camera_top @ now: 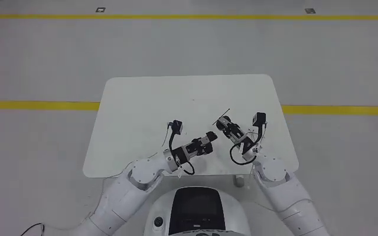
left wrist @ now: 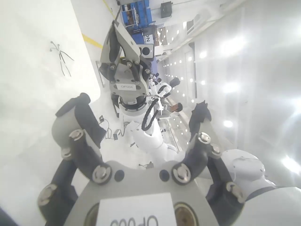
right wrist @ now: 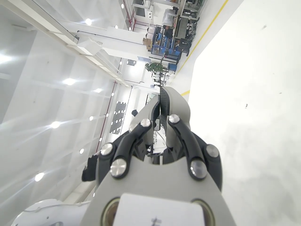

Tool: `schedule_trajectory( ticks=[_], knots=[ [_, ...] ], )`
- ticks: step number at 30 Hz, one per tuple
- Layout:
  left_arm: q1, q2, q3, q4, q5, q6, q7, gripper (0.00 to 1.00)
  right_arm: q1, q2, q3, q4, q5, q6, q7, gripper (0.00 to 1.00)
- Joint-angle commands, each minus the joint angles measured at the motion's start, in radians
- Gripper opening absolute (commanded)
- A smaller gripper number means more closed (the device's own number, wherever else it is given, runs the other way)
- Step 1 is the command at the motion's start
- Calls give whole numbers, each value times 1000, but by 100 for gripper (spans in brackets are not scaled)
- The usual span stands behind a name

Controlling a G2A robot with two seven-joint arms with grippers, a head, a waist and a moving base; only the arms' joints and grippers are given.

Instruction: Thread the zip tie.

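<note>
Several thin black plastic zip ties (camera_top: 224, 114), two grippers and one white table with rounded corners (camera_top: 147, 100) are in view. The right gripper (camera_top: 220, 122) has its jaws pressed together on one zip tie, pinching it nearer its middle, so the strip lies across the fingertips and sticks out on both sides. In the right wrist view the zip tie (right wrist: 161, 78) rises from between the ribbed pads as a narrow dark line that bends slightly at its far tip. The left gripper (camera_top: 211, 137) has its jaws spread wide and holds nothing. It sits just beside the right gripper, on the robot's side, apart from the strip. Its own wrist view looks between its parted fingers (left wrist: 80, 99) at the right gripper (left wrist: 114, 24). Both jaws are above the table's near right part, closer to the near edge. A broad stretch of tabletop lies beyond them and to their left.
</note>
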Motion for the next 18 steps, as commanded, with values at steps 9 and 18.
schedule_trajectory(
  ticks=[9,18],
  knots=[
    [-76,-22,63,91,-78,-27,-39,100,-80,12,99,-4,193,0,244,0],
    [-94,-28,79,115,-85,-41,-49,100,-70,11,102,17,220,0,301,0]
  ],
)
